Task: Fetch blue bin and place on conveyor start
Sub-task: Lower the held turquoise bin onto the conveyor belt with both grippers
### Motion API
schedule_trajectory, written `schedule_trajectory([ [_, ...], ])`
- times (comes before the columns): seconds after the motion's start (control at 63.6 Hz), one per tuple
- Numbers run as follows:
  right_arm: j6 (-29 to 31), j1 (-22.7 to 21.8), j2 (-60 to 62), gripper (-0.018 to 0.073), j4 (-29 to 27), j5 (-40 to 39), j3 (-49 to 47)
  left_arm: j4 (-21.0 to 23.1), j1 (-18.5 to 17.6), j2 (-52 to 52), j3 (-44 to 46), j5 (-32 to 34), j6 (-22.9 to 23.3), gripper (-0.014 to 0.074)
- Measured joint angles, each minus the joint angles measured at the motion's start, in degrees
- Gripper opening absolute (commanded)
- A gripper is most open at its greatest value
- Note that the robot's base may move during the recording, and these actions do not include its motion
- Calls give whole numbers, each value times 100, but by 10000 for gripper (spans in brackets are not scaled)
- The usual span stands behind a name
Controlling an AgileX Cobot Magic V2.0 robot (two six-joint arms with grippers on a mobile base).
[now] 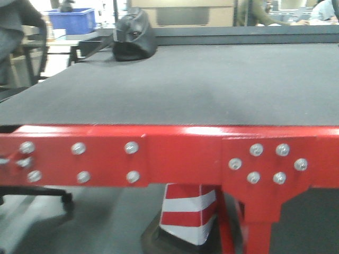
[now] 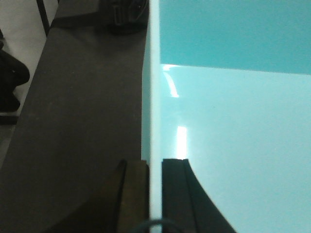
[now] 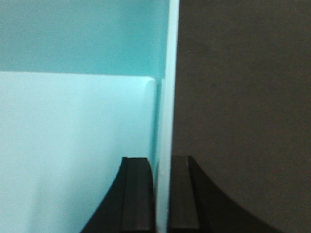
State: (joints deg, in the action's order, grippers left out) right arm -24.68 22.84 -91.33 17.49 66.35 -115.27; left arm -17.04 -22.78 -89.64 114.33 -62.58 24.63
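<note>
The blue bin is a pale aqua tub; only its inside and thin rim show, in both wrist views. My left gripper is shut on the bin's left wall, one finger outside and one inside. My right gripper is shut on the bin's right wall in the same way. The black belt lies right beside the bin on both sides; I cannot tell whether the bin touches it. In the front view the conveyor start shows as a flat black belt with a red bolted frame. The bin and grippers are out of that view.
A black bag lies on the belt at the far left. A dark blue crate stands behind it, off the conveyor. A red and white cone and a chair base are on the floor under the frame. People sit at the back.
</note>
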Motion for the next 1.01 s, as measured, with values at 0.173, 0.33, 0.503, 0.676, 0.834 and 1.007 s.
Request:
schedule_trajectory([
  [0.173,0,0,0,-153,22,0,0,-36,0,0,0,203,-34,-111],
  [0.33,-16,-10,0,-153,30,-10,0,-74,0,0,0,394,-56,-111],
  [0.503,-16,-10,0,-153,44,-22,-9,-86,0,0,0,500,-68,-111],
  [0.676,-16,-10,0,-153,44,-22,-9,-97,0,-5,0,505,-68,-111],
  [0.834,-26,-10,0,-153,49,-22,-9,-97,0,-5,0,505,-68,-111],
  [1.007,-27,-10,0,-153,60,-127,-9,-97,0,-5,0,505,-68,-111],
])
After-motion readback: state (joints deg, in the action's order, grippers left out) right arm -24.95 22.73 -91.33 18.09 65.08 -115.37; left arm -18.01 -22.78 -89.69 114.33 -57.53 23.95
